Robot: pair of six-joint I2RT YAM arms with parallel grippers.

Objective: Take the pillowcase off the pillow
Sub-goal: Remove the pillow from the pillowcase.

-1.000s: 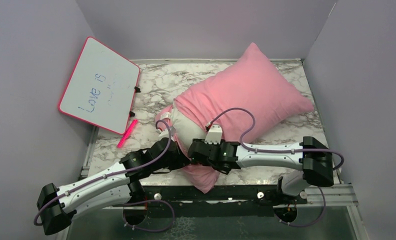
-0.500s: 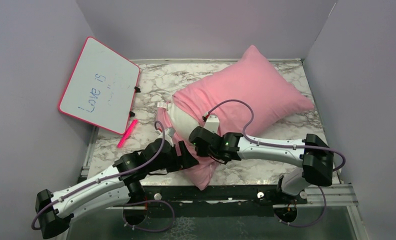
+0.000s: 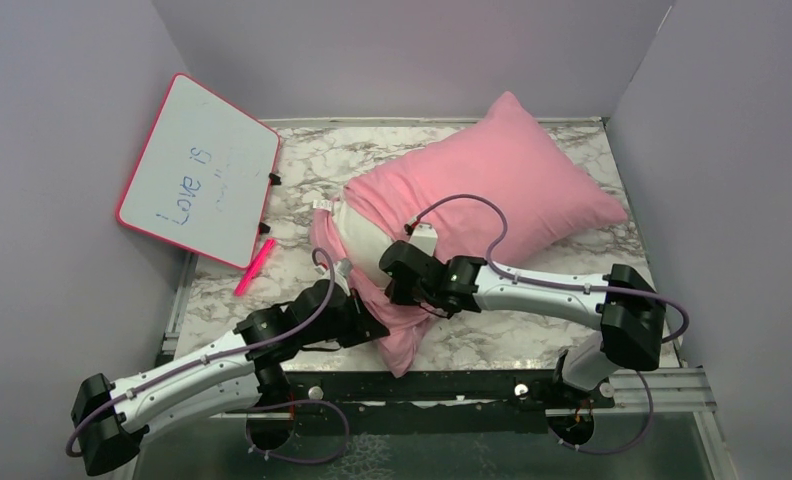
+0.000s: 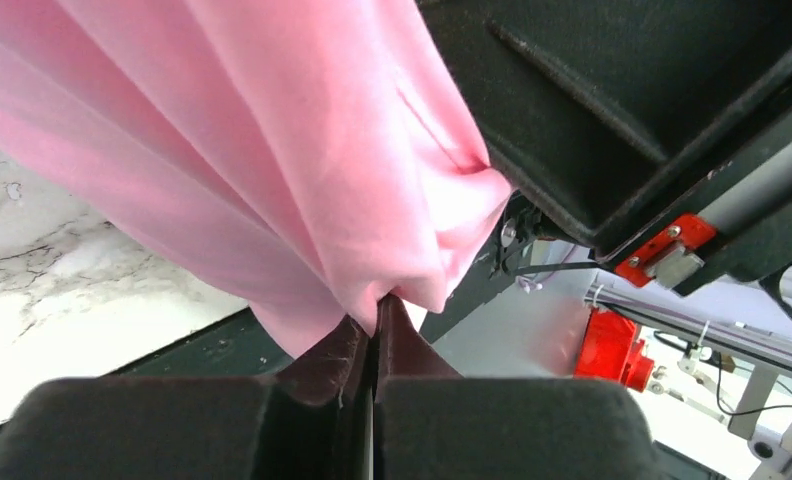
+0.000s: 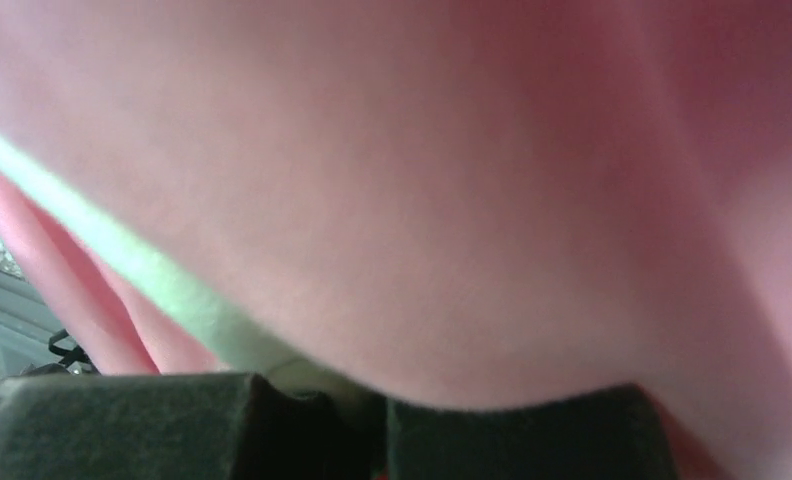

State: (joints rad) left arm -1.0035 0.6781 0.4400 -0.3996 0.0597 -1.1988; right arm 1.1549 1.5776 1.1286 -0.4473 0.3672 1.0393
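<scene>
Midway: left gripper [image 4: 376,335] jaws clenching pillowcase [image 4: 302,150] edge, peeling it off; pillow [image 3: 360,238] partly showing. Right gripper [image 5: 380,405] clamped shut on fabric. Next move needing nearward pull while pinning pillow.

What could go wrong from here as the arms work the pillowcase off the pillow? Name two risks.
1. The left jaws pinch only a thin fold of the pillowcase at their very tips, so it might slip free under a harder pull.
2. Only one end of the pillow is bared. The right wrist view is too blurred to show whether the right jaws hold it, so the whole pillow may drag along instead of sliding out.
</scene>
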